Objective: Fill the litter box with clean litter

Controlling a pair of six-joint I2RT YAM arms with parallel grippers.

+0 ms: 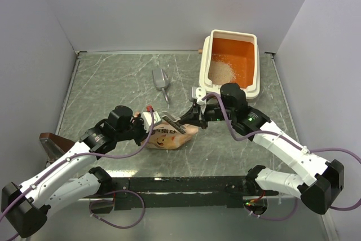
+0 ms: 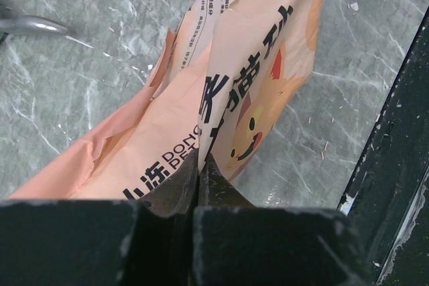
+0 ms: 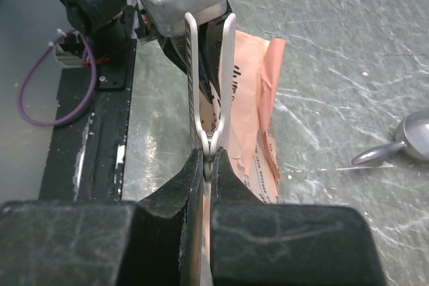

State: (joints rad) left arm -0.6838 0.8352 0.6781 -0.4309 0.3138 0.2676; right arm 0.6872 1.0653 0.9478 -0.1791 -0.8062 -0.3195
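Table (image 1: 113, 83): litter box (image 1: 258, 63) holds clean litter (image 1: 221, 71) heap; left tool (image 2: 202, 159) pinches bag (image 2: 255, 51); right tool (image 3: 208, 155) clamps clip (image 3: 190, 65), apparently.

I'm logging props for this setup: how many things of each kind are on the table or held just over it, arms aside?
litter box: 1
clean litter heap: 1
paper bag: 1
metal scoop: 1
white clip: 1
Total: 5

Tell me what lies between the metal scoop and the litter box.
Nothing stands there. In the top view, only bare grey table separates the metal scoop from the litter box.
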